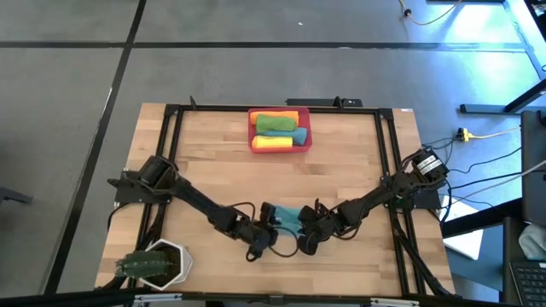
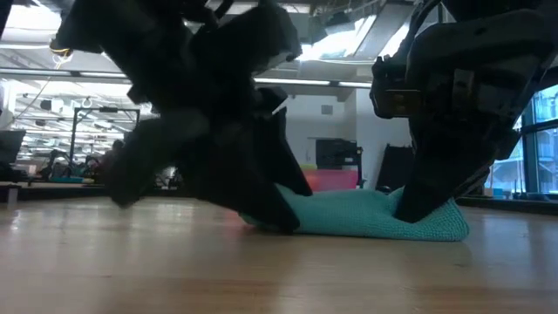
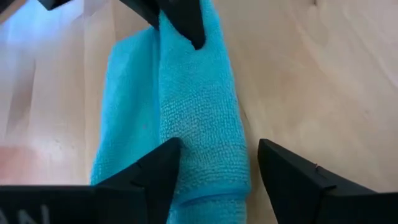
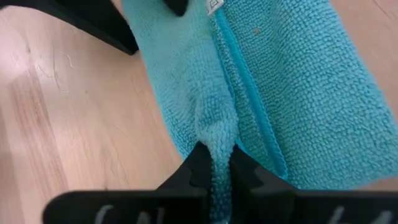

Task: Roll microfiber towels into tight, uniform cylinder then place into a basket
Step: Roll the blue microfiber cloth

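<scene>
Two arms, high view: I see both meeting over the teal towel at the near middle of the table; left gripper at the towel's left end, right gripper at its right end.
Basket, high view: the basket sits at the far middle edge, well apart from the grippers, holding a green roll, a yellow roll and some orange cloth; a bit of teal shows at its right side.
Pot, high view: a white pot with a plant stands at the near left corner.
Towel, low view: the towel lies flat on the table as a low, long bundle, with dark gripper parts touching down at both ends; I see the basket as a pink strip behind it.
Left fingers, left wrist view: fingers apart, straddling one end of the rolled towel without closing on it; the other arm's fingertip presses the far end.
Right fingers, right wrist view: fingers drawn together, pinching a raised fold of the towel between them.
</scene>
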You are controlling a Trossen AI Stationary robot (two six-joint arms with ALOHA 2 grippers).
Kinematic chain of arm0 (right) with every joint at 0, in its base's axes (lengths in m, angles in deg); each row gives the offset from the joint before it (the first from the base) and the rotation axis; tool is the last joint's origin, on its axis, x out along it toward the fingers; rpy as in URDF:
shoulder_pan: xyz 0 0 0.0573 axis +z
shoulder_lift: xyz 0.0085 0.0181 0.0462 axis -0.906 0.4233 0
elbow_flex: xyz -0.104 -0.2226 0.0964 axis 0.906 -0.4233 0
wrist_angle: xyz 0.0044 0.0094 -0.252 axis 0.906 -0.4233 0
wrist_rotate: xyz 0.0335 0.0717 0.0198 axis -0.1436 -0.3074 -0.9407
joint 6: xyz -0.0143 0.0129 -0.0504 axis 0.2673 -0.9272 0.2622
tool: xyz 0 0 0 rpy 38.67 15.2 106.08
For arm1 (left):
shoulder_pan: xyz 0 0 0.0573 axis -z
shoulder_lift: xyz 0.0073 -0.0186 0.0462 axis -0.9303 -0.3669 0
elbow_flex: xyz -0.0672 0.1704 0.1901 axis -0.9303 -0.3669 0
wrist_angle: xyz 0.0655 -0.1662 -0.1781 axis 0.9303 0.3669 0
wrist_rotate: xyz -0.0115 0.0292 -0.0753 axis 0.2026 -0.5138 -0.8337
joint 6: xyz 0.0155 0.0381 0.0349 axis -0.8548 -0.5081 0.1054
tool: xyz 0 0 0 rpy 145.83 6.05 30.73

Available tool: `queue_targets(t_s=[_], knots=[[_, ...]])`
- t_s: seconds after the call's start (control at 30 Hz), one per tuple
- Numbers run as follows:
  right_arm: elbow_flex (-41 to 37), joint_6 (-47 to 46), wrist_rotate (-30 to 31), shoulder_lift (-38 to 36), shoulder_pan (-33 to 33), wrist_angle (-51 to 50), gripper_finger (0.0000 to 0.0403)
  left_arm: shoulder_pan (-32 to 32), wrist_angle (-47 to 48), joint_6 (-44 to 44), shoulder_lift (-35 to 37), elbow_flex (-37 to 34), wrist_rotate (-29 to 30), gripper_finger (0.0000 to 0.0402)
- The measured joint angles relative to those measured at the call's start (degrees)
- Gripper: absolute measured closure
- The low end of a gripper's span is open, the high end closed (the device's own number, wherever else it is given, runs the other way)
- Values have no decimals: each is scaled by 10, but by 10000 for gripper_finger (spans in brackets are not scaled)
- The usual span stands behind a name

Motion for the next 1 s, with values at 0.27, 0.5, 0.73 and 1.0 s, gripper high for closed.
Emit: queue_targets(t_s=[0.27, 0.5, 0.73, 1.0], knots=[[0, 30, 9, 1, 0, 4, 364, -15, -5, 0, -15, 2, -4, 219], [27, 145, 38, -1, 1, -18, 324, -19, 0, 10, -17, 2, 1, 300], [117, 181, 100, -12, 11, -213, 273, -22, 2, 29, -16, 2, -8, 390], [187, 190, 178, -13, 43, -311, 207, -24, 6, 46, -11, 1, -46, 393]])
